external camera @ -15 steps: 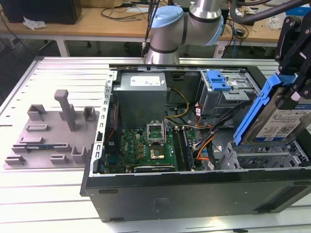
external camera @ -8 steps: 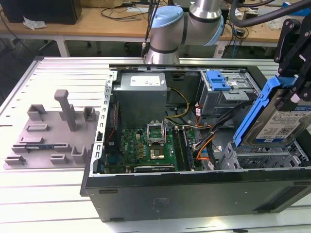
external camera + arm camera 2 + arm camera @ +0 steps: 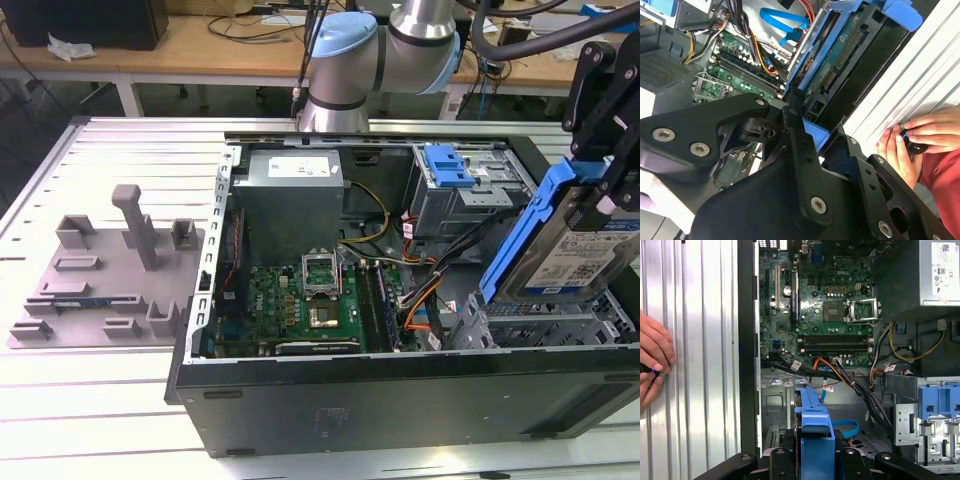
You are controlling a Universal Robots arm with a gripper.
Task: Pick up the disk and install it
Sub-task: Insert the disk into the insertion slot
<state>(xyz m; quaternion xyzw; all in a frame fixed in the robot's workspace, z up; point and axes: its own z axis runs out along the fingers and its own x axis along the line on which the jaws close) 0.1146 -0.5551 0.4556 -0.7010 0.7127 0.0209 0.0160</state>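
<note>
Item: disk [image 3: 572,255], hard drive in blue plastic rails, likely rigid, dense, shock-sensitive, best gripped across the rail edges; held tilted above the drive cage [image 3: 530,325] of the open computer case [image 3: 400,390], gripper [image 3: 603,185] jaws clamped on it.

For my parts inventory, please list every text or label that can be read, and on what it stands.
Nothing can be quoted with certainty.
White-and-blue label on the flat silver disk with blue plastic rails, held by the tool: print too small.
White label on the grey metal power supply box: too small.
White tags on the black cables: too small.
</note>
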